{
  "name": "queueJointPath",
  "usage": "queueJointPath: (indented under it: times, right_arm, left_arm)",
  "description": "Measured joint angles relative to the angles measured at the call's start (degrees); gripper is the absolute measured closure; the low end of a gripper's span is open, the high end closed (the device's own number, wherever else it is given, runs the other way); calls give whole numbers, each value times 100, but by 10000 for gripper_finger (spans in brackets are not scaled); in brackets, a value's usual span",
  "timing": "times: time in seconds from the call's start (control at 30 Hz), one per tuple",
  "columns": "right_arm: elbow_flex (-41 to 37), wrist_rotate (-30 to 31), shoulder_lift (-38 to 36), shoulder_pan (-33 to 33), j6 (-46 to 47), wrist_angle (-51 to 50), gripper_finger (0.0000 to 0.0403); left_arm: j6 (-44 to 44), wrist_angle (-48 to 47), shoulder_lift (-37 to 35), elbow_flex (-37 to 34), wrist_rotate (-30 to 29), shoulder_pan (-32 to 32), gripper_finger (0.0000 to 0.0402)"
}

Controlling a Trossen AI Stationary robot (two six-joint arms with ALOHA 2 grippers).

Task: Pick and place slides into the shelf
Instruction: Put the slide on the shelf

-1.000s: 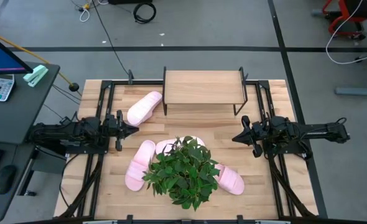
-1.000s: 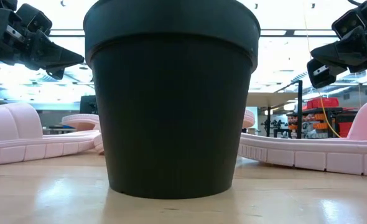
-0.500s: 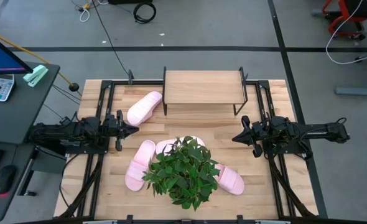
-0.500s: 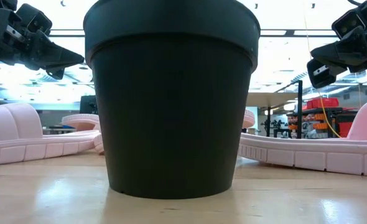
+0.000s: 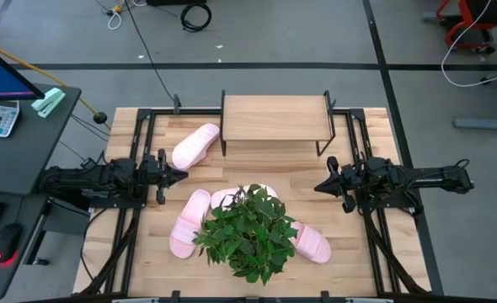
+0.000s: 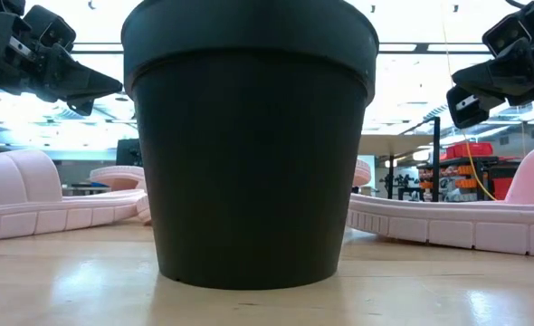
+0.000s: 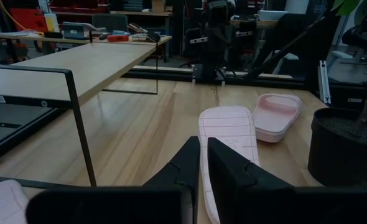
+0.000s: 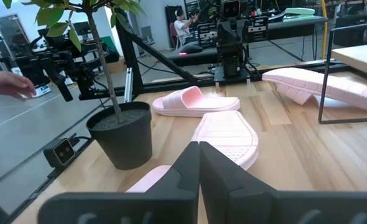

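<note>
Four pale pink foam slide sandals (image 5: 195, 145) (image 5: 189, 222) (image 5: 309, 242) (image 5: 229, 197); one low wooden-topped shelf with black metal legs (image 5: 275, 117); one leafy green plant in a black pot (image 5: 248, 233).

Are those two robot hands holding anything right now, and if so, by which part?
Nothing. The left hand and right hand are both shut and empty, above the table, apart from the slides.

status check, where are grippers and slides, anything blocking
Left gripper and right gripper shut, empty. Slides on table, shelf bare. Potted plant covers middle slides.
</note>
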Motion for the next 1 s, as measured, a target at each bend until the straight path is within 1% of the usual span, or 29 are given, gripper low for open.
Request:
queueJointPath:
  times: [0.27,0.33,0.4,0.47,0.57,0.67,0.73,0.83,0.93,1.0]
  right_arm:
    - [0,0,1,0,942,0,389]
    - [1,-1,0,1,1304,2,389]
    - [2,7,2,1,2215,12,389]
    - [0,90,0,1,3442,11,389]
    - [1,340,1,0,5075,7,389]
    - [0,496,0,0,6171,7,389]
    - [1,511,0,-1,6535,7,389]
    - [2,509,1,3,6790,7,389]
    - [1,473,0,1,6874,0,389]
    - [2,428,2,1,6804,-5,389]
  left_arm:
    - [0,0,-1,1,1,1,376]
    - [9,0,-1,0,0,2,376]
    - [-6,-1,0,1,1,2,374]
    - [103,2,0,2,0,2,371]
    - [706,4,0,0,-2,2,366]
    - [1156,4,0,2,-1,2,365]
    - [1222,7,0,2,-2,2,368]
    - [1230,7,0,0,-14,2,373]
    - [1490,19,0,2,-290,6,380]
    - [1495,20,0,2,-303,6,383]
